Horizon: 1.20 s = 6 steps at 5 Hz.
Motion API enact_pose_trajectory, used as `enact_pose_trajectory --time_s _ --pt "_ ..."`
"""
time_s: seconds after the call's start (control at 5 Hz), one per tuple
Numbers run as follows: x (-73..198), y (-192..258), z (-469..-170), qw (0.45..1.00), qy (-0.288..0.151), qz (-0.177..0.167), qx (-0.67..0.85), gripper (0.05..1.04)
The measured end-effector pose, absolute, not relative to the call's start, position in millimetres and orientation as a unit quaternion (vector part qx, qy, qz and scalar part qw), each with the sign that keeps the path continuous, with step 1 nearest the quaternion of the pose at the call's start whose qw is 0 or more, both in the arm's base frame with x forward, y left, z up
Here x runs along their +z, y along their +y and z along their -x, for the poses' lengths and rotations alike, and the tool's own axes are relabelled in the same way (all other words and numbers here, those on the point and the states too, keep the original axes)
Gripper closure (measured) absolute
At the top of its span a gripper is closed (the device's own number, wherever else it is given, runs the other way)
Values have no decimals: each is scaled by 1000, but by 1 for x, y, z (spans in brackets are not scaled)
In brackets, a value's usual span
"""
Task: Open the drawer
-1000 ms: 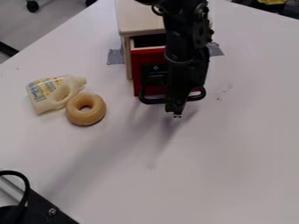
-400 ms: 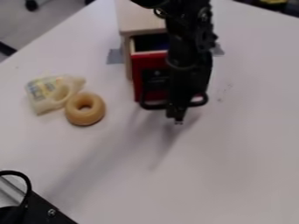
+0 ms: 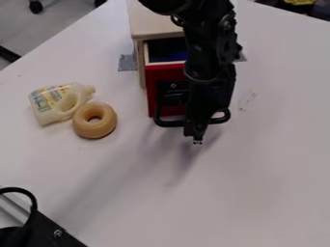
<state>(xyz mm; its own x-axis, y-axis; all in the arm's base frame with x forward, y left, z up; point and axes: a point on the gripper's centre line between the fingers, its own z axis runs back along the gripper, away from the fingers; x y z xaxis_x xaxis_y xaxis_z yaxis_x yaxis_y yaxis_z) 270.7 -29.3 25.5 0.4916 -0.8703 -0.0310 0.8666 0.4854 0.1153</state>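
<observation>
At the near left, a black metal part point(image 3: 48, 234) is entering the view, and a black cable point(image 3: 29, 207) is curving above it. At the far left, a small black wheel point(image 3: 35, 6) is resting on the grey floor point(image 3: 77, 17), beyond the edge of the white table point(image 3: 258, 183). On the left side of the table, a pale toy bottle point(image 3: 46, 107) with a label is lying on its side. Just to the right of it, and a little nearer, a tan ring point(image 3: 84, 127) is lying flat.

More to the right, a piece of grey tape point(image 3: 128, 62) is sticking to the table beside the wooden cabinet point(image 3: 153, 21), which is standing at the far middle. From its near side the red drawer point(image 3: 161, 75) is coming out partly, and its dark blue inside is showing. The black handle point(image 3: 169, 123) is curving out at both sides of the gripper point(image 3: 197, 139). This gripper is hanging down in front of the drawer, at the middle of the handle; it is nearly closed, but whether it is holding the handle, one cannot tell. The black arm point(image 3: 213, 53) is hiding the right part of the drawer. At the far right, something yellow point(image 3: 299, 2) is showing.
</observation>
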Motion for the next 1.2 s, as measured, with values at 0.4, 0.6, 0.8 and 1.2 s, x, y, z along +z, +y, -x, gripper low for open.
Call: enact_pose_trajectory --time_s 0.4,0.6,0.8,1.2 --pt "25 -35 -264 861 -7 -51 -506 954" --pt "26 -38 -262 860 -5 -49 -508 954" --pt "25 -41 -261 859 -6 -49 -510 954" --pt "25 -45 -259 858 -5 -47 -512 931"
